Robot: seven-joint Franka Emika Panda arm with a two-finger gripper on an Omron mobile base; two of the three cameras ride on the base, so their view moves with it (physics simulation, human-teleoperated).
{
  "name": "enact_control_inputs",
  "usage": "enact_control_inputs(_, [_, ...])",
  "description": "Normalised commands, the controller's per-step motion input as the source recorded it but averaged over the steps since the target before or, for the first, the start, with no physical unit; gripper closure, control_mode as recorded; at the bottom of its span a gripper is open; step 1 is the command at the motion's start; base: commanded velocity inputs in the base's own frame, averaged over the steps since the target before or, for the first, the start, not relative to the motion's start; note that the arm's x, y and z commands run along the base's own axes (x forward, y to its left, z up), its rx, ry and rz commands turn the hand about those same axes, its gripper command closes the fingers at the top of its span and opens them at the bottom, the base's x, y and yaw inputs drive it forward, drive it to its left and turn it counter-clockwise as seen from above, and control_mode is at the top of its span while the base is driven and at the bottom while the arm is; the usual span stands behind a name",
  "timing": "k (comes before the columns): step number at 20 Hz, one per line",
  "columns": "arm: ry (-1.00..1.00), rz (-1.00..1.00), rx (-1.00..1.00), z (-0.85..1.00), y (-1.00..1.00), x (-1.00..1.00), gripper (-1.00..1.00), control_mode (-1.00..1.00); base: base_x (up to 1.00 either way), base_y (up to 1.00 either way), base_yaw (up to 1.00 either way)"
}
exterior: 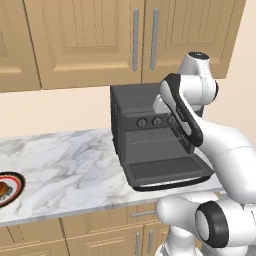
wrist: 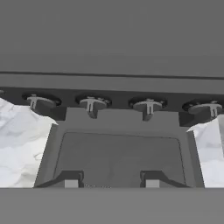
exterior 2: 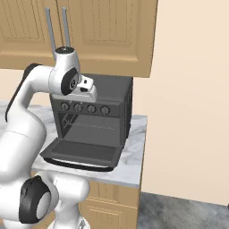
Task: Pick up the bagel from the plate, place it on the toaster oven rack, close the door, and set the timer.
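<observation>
I have the pincer (wrist: pixel 112 183) above the toaster oven (exterior: pixel 131 102), looking down its front. In the hand view the two dark tips stand apart with nothing between them, so I read it as partly open and carrying nothing.

Below the tips lies the door (wrist: pixel 119 157), dropped flat toward the front edge of the surface (exterior: pixel 75 170). It is a dark grey rectangular panel with a darker window. Just above it runs the row of four round knobs (wrist: pixel 92 104), each with a raised grip bar. In the base views the rack (exterior 2: pixel 91 123) sits inside the open cavity, a thin grey wire grid, and I see nothing resting on it.

The bagel (exterior: pixel 2 189) lies on the plate (exterior: pixel 15 186), far off at the left end of the surface, well apart from the oven. It is a small orange-brown ring; the plate is round and glossy with a red band and dark rim. The surface is veined white marble.

I judge the pick is not yet done. The next move calls for a long swing left and down to the plate, tips straddling the bagel.
</observation>
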Motion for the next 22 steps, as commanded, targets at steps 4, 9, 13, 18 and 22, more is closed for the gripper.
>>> enact_control_inputs(4, [-0.02, 0.00, 0.08, 0.00, -0.27, -0.22, -1.00, -1.00, 0.00, 0.00, 0.00])
enact_control_inputs(9, [0.00, 0.00, 0.26, -0.01, -0.59, -0.30, -1.00, -1.00, 0.00, 0.00, 0.00])
enact_control_inputs(13, [0.00, 0.00, 0.32, -0.12, -0.62, -0.34, -1.00, -1.00, 0.00, 0.00, 0.00])
enact_control_inputs(18, [-0.01, 0.00, 0.33, -0.23, -0.53, -0.21, -1.00, -1.00, 0.00, 0.00, 0.00])
enact_control_inputs(22, [-0.08, 0.00, 0.30, -0.31, -0.34, -0.03, -1.00, -1.00, 0.00, 0.00, 0.00])
